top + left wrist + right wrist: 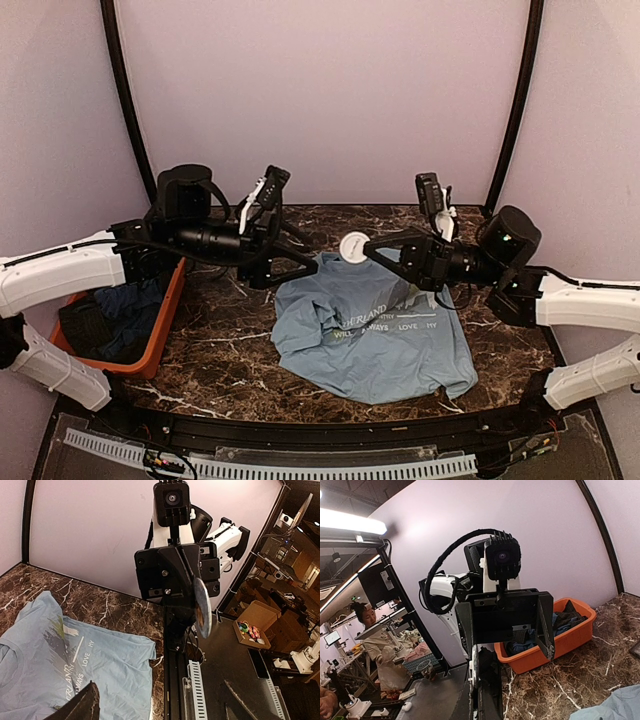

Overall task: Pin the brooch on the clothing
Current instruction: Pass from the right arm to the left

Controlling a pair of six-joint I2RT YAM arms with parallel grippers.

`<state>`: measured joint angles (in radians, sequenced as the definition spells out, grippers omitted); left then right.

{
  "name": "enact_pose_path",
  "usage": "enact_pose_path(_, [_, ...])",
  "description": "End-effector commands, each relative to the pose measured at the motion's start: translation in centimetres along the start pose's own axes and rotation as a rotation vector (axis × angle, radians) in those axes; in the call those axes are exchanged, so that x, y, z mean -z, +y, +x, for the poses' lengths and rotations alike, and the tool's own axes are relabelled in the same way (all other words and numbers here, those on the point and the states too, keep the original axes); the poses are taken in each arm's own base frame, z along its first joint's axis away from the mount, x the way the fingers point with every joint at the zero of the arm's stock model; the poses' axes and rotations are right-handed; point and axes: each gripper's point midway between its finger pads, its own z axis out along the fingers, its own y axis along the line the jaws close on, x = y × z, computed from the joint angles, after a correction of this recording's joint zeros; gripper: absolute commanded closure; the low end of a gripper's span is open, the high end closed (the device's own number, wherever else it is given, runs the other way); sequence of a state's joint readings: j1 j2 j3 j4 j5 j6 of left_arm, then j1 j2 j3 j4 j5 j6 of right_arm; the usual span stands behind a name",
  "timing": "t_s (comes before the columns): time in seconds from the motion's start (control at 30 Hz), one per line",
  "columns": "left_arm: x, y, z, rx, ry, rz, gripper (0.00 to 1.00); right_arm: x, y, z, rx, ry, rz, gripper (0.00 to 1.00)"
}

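The brooch (202,608), judged light, stiff and slippery, is pinched near its edge in the closed right gripper (361,247), by the far edge of the soft clothing (370,335); the left gripper (505,630) is spread wide, empty.

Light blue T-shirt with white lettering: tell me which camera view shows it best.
The top external view: the whole light blue T-shirt lies rumpled on the dark marble table. The left wrist view shows its lettered part, cut off; the right wrist view shows only a corner.
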<state>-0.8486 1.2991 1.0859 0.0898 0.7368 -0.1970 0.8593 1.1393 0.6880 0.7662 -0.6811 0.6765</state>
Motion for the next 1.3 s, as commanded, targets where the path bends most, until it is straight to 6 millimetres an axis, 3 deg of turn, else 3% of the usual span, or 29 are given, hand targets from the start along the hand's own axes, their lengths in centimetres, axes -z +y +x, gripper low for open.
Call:
enact_pose_path(0.0, [-0.2,-0.1,0.8,0.013,0.023,0.037,0.19,-0.3,0.3,-0.3,-0.001,0.000,-0.034,1.00])
enact_pose_path(0.33, [-1.6,-0.4,3.0,0.081,0.000,0.130,0.23,0.1,-0.8,1.3,-0.040,0.014,-0.005,1.00])
enact_pose_path(0.7, [-1.9,-1.7,0.5,0.053,-0.068,0.214,0.26,0.8,-1.9,2.8,-0.041,0.038,0.055,1.00])
enact_pose_path(0.87, [-3.1,-1.0,0.9,0.102,-0.056,0.235,0.41,0.7,-1.9,2.9,-0.045,0.045,0.056,1.00])
enact_pose_path(1.27, [-3.4,-1.6,-0.4,0.107,-0.077,0.284,0.57,1.1,-2.8,3.1,-0.038,0.056,0.121,1.00])
